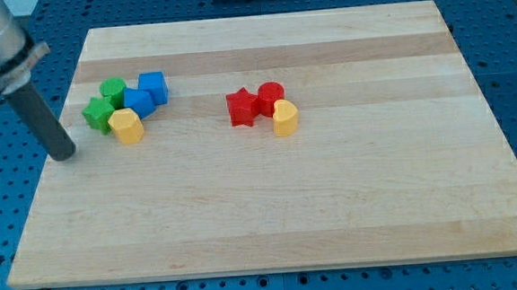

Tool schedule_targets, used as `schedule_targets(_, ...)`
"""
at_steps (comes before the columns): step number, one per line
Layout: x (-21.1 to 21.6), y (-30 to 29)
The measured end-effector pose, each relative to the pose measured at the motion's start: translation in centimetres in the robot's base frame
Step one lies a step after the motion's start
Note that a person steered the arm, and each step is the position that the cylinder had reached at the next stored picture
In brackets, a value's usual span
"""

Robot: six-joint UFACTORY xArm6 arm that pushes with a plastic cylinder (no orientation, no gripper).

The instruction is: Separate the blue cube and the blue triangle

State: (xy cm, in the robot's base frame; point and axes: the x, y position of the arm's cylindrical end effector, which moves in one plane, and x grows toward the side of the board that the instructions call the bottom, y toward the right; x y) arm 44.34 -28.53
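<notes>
No pincer fitted; my tip (62,157) sat on table (335,212), left of cluster. Blue cube (152,86) touched blue triangle (138,102), green and yellow blocks crowding. Best approach judged: circle round, push cube alone toward view's right.

Eight blocks are sitting on the wooden board (271,207) right now. Two blues are showing: the blue cube (152,86) and the blue triangle (138,102) at its seven o'clock. Two greens are crowding in, a green cylinder (112,90) and a green star (98,112). Two reds are pairing up, a red star (241,107) and a red cylinder (271,96). Two yellows are joining them: one yellow block (127,126), one yellow heart (285,117). That makes eight!
</notes>
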Motion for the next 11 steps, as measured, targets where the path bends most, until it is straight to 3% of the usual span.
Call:
schedule_targets(1, -2.5, -2.0)
schedule_targets(4, -11.6, -0.4)
schedule_targets(11, -5.9, 15.0)
